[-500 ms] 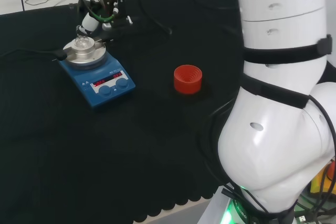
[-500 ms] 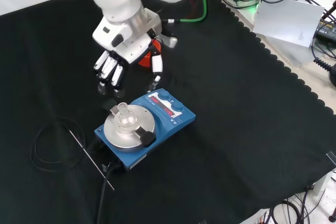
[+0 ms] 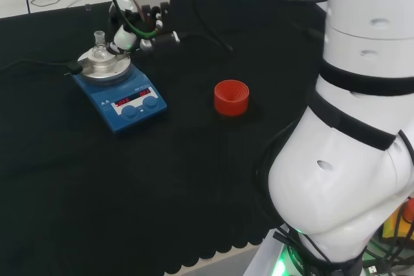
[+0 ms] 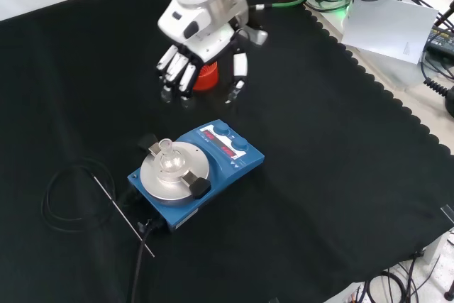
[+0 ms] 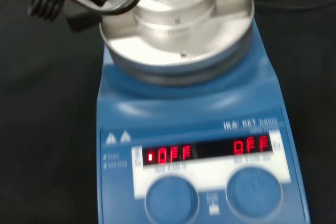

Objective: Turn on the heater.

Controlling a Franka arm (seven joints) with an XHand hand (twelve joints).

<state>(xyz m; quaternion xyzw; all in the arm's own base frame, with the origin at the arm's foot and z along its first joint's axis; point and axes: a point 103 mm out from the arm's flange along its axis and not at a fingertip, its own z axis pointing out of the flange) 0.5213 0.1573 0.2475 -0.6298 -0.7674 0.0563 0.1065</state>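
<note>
On the black-clothed worktop point(image 4: 340, 196), the blue heater point(image 4: 213, 168) sits with its round metal plate point(image 4: 172, 172) carrying a small clear glass flask point(image 4: 166, 152), and its front panel holds two lit red displays point(image 5: 210, 154) above two round blue knobs point(image 5: 171, 199). By the front view, the hand point(image 4: 202, 51) hovers in the air above and beyond the heater's panel end, apart from it, fingers point(image 4: 174, 69) hanging down straight and relaxed, grasping nothing. A red ribbed ring point(image 3: 231, 97) stands well apart from the heater in the head view; in the front view it sits just behind the fingers.

Judging from the panel, the heater is not yet switched on, so the reach toward the knobs remains to be made. Several things could spoil it. The two knobs lie side by side, so a slightly off approach could press or turn the wrong one. A descent too far toward the plate could strike the glass flask and tip it. A sideways push on a knob could slide the whole heater across the cloth. The cable point(image 4: 67, 196) coiled at the heater's far end could also drag if the unit shifts.
</note>
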